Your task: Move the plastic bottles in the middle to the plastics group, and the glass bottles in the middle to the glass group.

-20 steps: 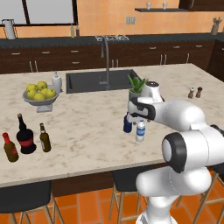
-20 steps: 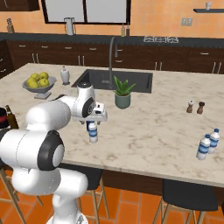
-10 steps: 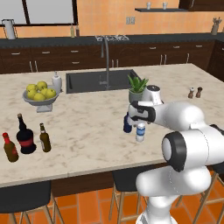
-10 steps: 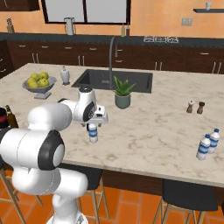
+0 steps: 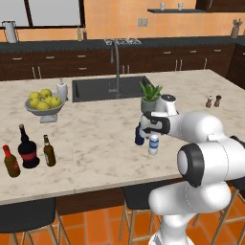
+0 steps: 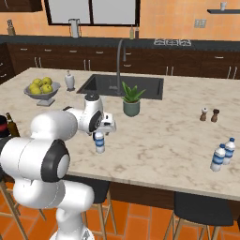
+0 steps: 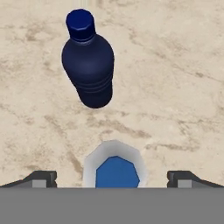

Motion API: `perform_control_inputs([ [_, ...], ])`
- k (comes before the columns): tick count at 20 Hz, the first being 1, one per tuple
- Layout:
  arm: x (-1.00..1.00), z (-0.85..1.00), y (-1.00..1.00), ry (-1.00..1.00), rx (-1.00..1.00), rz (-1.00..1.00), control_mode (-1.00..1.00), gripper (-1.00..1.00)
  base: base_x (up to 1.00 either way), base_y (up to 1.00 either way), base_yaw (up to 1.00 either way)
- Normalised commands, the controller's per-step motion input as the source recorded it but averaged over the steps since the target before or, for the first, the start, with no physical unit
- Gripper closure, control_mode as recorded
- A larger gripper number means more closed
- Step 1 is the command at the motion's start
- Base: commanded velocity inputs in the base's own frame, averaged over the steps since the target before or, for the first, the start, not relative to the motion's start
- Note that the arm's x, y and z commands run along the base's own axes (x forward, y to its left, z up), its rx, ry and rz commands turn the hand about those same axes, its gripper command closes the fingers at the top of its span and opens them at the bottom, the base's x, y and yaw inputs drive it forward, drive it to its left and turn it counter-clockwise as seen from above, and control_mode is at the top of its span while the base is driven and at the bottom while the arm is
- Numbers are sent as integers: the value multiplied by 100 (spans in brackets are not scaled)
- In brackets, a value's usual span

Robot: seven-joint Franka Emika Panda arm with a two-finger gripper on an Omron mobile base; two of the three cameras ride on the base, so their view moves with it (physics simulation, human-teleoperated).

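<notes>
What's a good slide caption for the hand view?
Open gripper poised above the pale blue-capped bottle, dark blue bottle standing just beyond on the marble counter.

Directly below the gripper point(image 7: 112, 179) stands the whitish bottle point(image 7: 114, 168), between the wide-spread fingers with bare marble counter point(image 7: 175, 87) on each side of it. The dark blue bottle point(image 7: 89, 65) stands just beyond, close by. The potted plant point(image 5: 150, 98) rises farther behind.

Dark blue bottle point(image 7: 89, 70), whitish blue-capped bottle point(image 7: 114, 168), beige marbled counter point(image 7: 175, 87).
</notes>
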Motion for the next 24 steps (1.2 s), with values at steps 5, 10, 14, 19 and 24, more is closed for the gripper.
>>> perform_control_inputs([
  [5, 3, -4, 0, -4, 0, 2, -100, -100, 0, 0, 0],
  [10, 0, -11, 0, -4, 0, 3, -100, -100, 0, 0, 0],
  [14, 0, 0, 0, 0, 0, 2, -100, 100, 0, 0, 0],
  [19, 0, 0, 0, 0, 0, 0, -100, 100, 0, 0, 0],
  [24, -28, 16, -12, 0, 0, -1, -100, 100, 0, 0, 0],
])
